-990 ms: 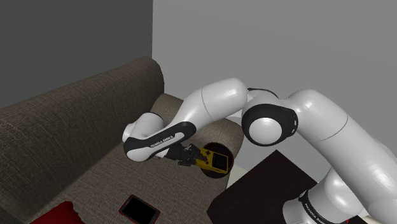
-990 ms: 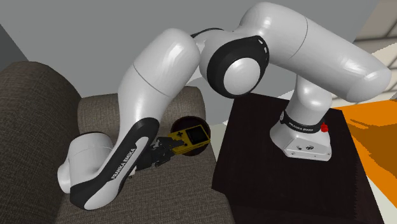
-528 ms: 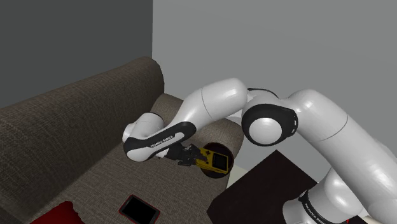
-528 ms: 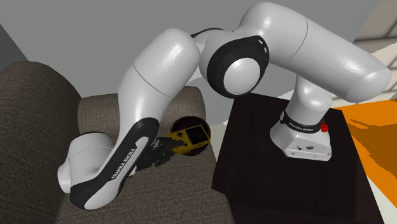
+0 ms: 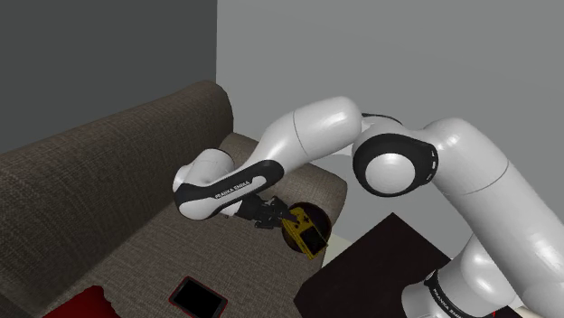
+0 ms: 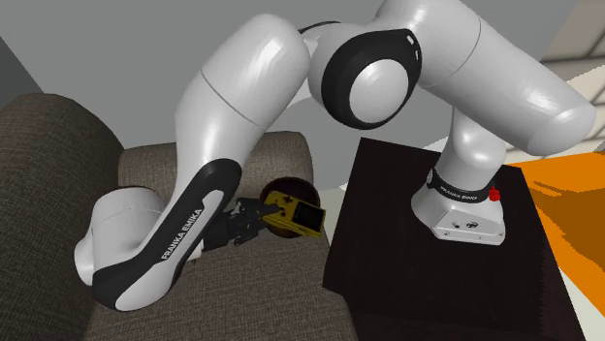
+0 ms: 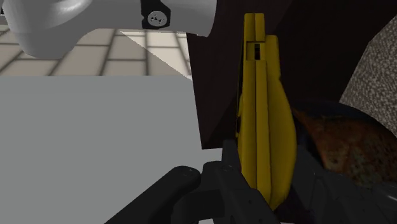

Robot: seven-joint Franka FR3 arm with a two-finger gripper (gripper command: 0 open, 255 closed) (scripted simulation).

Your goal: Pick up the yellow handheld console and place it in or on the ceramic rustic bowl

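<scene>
The brown sofa (image 5: 99,181) takes up most of the shoulder view's left, with grey walls behind it. The white arm (image 5: 307,135) rises from the black stand (image 5: 380,262) at the lower right. It bends at a high, dark-capped elbow and slopes down to that view's left, reaching the seat beside the armrest. There the wrist doubles back, so the hand points toward the stand. In the second exterior view the same pose is a tall arch. The base is on the stand (image 6: 398,242), the elbow is at the top, the forearm runs down to the lower left, and the hand is turned toward that view's right.

The bowl (image 5: 318,215) is dark with a reddish-brown inside and sits on the sofa at the end nearest the stand. A flat black slab (image 5: 199,295) with a red rim lies on the seat, well apart from the bowl.

The yellow console (image 5: 303,233) is over the bowl, tilted, with its free end jutting out over the bowl's rim on the stand side. Whether it touches the bowl cannot be told. From the second exterior view it lies across the bowl's (image 6: 289,184) near side, dark screen up (image 6: 299,213).

The gripper (image 5: 282,219) clasps the console's near end. In the wrist view the console (image 7: 264,114) stands edge-on between the black fingers (image 7: 219,175), which press on its two faces. The bowl's mottled brown inside (image 7: 347,143) is just past it.
</scene>
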